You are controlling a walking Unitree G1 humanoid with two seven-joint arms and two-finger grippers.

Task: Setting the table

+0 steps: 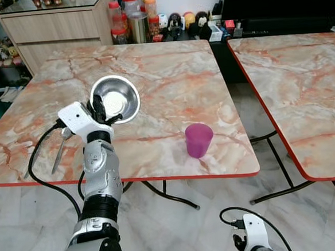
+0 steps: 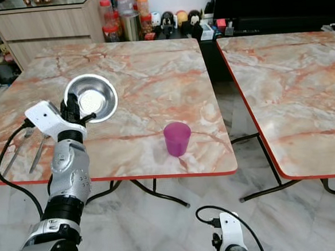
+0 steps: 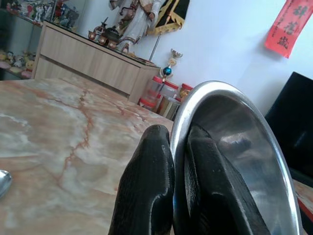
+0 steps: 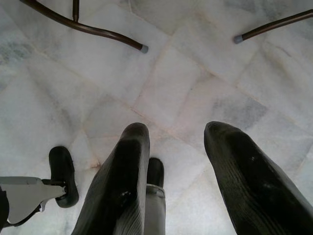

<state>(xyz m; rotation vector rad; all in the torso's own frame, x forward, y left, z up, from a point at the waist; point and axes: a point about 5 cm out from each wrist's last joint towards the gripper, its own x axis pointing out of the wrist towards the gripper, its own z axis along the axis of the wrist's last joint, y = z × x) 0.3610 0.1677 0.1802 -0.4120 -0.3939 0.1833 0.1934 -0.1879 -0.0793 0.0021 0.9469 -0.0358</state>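
The left gripper [image 1: 100, 110] pinches the steel bowl [image 1: 116, 98] by its rim, tilted above the middle of the table [image 1: 170, 79]; the right gripper [image 4: 176, 171] hangs open.

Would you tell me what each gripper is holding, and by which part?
The left gripper pinches the steel bowl by its rim; the right gripper holds nothing.
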